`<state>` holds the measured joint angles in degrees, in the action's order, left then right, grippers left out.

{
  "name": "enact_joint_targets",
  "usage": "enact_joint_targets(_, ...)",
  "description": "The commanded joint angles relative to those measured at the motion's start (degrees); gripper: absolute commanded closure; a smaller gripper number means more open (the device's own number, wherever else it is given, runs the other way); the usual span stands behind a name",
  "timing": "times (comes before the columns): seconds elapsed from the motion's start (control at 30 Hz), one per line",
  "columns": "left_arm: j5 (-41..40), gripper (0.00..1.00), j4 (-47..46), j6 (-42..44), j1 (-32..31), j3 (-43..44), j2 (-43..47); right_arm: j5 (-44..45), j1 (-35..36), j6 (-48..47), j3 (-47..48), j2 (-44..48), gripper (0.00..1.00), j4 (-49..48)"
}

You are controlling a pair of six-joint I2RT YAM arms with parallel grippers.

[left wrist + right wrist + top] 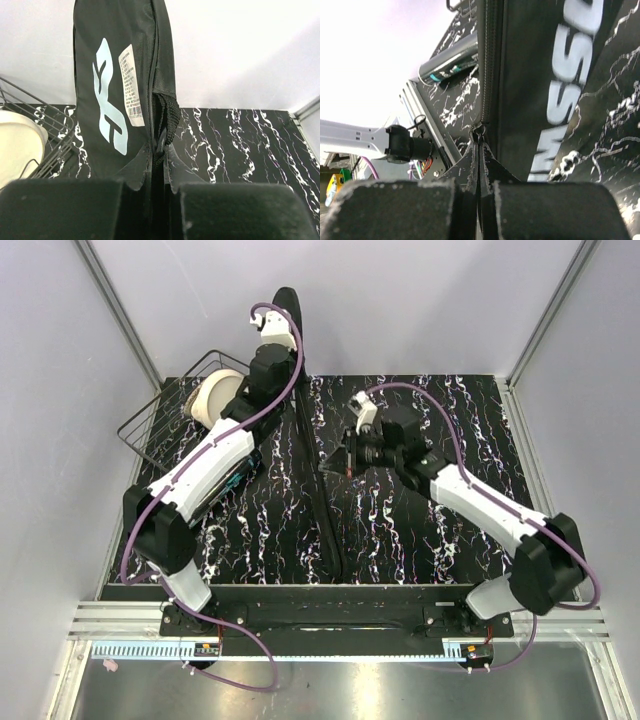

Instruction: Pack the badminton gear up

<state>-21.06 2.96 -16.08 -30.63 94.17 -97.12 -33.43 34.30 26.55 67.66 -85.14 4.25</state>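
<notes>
The long black racket bag (318,490) stands on its edge down the middle of the table, its far end raised against the back wall. My left gripper (290,365) is shut on the black cord loop (167,115) at the zip near that far end; the teal logo and white label show in the left wrist view (107,95). My right gripper (330,465) is shut on the zipper pull (479,131) at mid-length of the bag (530,75). The black shuttle tube (245,468) lies left of the bag, partly under my left arm; it also shows in the right wrist view (447,62). Rackets and shuttlecocks are hidden.
A black wire basket (160,418) stands at the far left and holds a cream round bowl-like object (215,395); both show in the left wrist view, basket (45,112) and cream object (17,145). White walls close in on three sides.
</notes>
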Motion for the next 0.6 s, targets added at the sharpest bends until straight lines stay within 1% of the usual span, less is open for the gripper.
enact_joint_targets(0.0, -6.72, 1.0, -15.44, 4.03, 4.35, 4.97, -1.58, -0.32, 4.27, 4.13, -10.58, 8.92, 1.0, -0.64)
enact_joint_targets(0.07, -6.71, 1.0, -15.62, 4.56, 5.14, 6.46, -2.8, 0.64, 5.86, 5.53, -14.2, 10.52, 1.0, -1.78)
enact_joint_targets(0.1, -6.98, 1.0, -15.36, 4.48, 5.41, 7.25, -3.33, 0.73, 6.12, 6.06, -18.05, 11.48, 1.0, -2.75)
enact_joint_targets(0.17, -7.15, 1.0, -15.35, 4.39, 6.2, 9.1, -4.47, 0.82, 6.39, 7.9, -21.94, 11.67, 1.0, -5.81)
enact_joint_targets(0.2, -7.15, 1.0, -15.44, 4.73, 6.37, 9.71, -4.92, 0.82, 6.48, 8.52, -25.61, 12.02, 1.0, -6.62)
enact_joint_targets(0.3, -7.77, 1.0, -15.44, 6.14, 7.25, 12.78, -6.59, 1.78, 8.14, 10.54, -31.6, 13.59, 1.0, -8.73)
enact_joint_targets(0.43, -7.94, 1.0, -16.58, 7.28, 8.74, 13.93, -8.52, 4.24, 11.04, 13.0, -36.36, 17.81, 1.0, -7.77)
enact_joint_targets(0.47, -8.29, 1.0, -16.93, 7.37, 8.92, 14.02, -8.87, 4.69, 12.7, 13.79, -38.46, 19.12, 1.0, -8.03)
enact_joint_targets(0.53, -8.91, 1.0, -17.2, 7.29, 9.36, 14.81, -9.75, 6.09, 14.12, 16.6, -41.1, 19.93, 1.0, -10.56)
enact_joint_targets(0.57, -9.35, 1.0, -17.11, 7.37, 9.54, 15.16, -10.01, 6.27, 15.17, 17.74, -44.25, 19.75, 1.0, -12.06)
